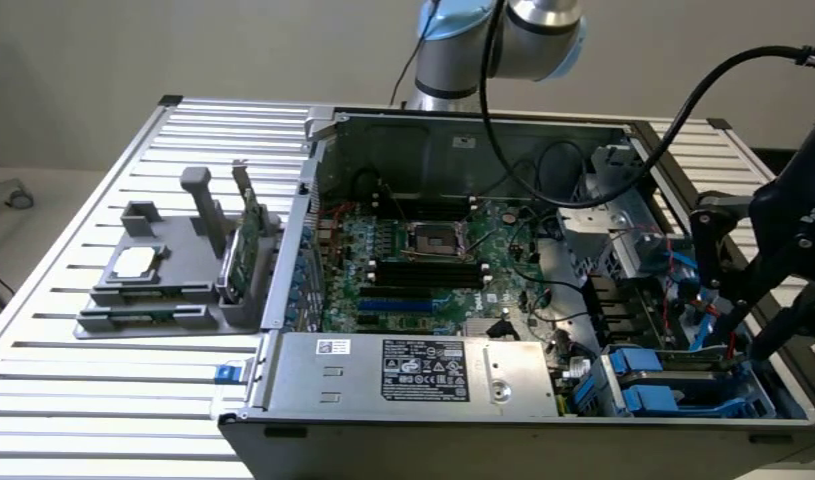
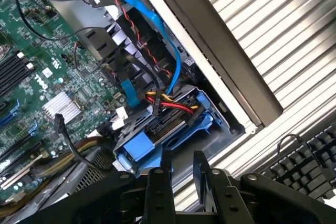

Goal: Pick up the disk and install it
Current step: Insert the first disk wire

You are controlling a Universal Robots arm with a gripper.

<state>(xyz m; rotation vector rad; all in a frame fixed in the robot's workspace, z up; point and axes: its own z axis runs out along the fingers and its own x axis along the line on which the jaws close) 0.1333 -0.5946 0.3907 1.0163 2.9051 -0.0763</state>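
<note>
An open computer case (image 1: 447,440) lies on a slatted metal table (image 1: 87,400), and the robot's black gripper (image 1: 750,330) hangs over its drive corner at the exterior view's right. The jaws stand spread with nothing between them.

Just below the gripper (image 2: 182,156), the disk (image 2: 157,132) sits in its bay. It shows as a dark slab cradled in blue plastic rails, hard against the case wall. A red, yellow and black cable bundle (image 2: 173,103) crosses its top. A blue ribbon cable (image 2: 157,24) loops down beside it, crowding the approach.

From the exterior view, the disk (image 1: 654,370) is a patch of blue beside the labelled silver power supply (image 1: 421,370), with the green motherboard (image 1: 421,260) behind. That view takes in a grey fixture (image 1: 167,290) well apart on the table. It holds a square silver chip (image 1: 134,262) and an upright green card (image 1: 254,230).

The wrist view adds a black keyboard (image 2: 307,156) beyond the case wall.
</note>
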